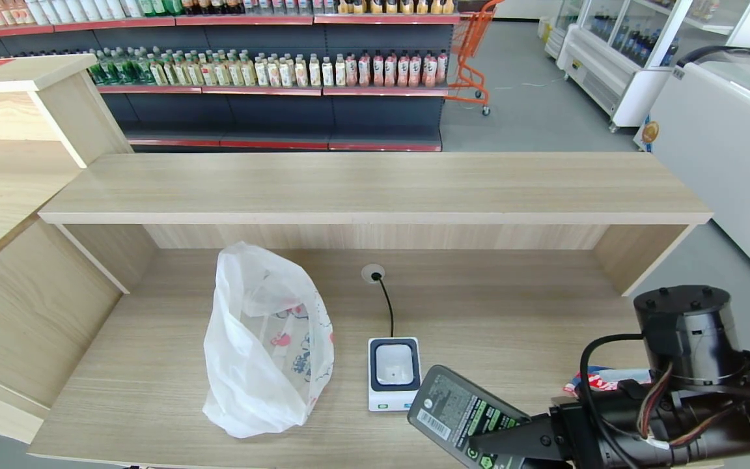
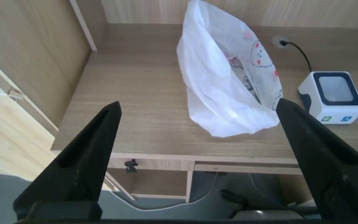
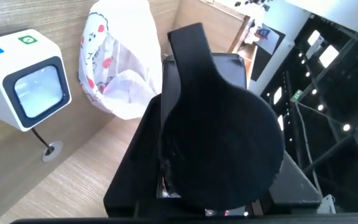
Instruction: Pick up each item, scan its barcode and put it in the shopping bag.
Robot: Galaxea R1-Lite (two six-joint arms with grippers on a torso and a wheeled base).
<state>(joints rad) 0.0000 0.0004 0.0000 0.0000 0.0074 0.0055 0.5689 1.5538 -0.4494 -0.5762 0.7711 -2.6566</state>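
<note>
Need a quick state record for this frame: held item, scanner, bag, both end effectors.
held item: dark grey packet, barcode side up
holder: right end effector, shut on the packet
packet position: by the front right corner of the scanner
scanner: white, window up, cabled
shopping bag: white plastic, open, left of scanner
left end effector: open, empty, near counter front edge
waiting item: colourful packet, far right

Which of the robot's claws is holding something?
The right claw, clamped on the dark packet with the barcode, beside the scanner. The left claw is open and empty.
</note>
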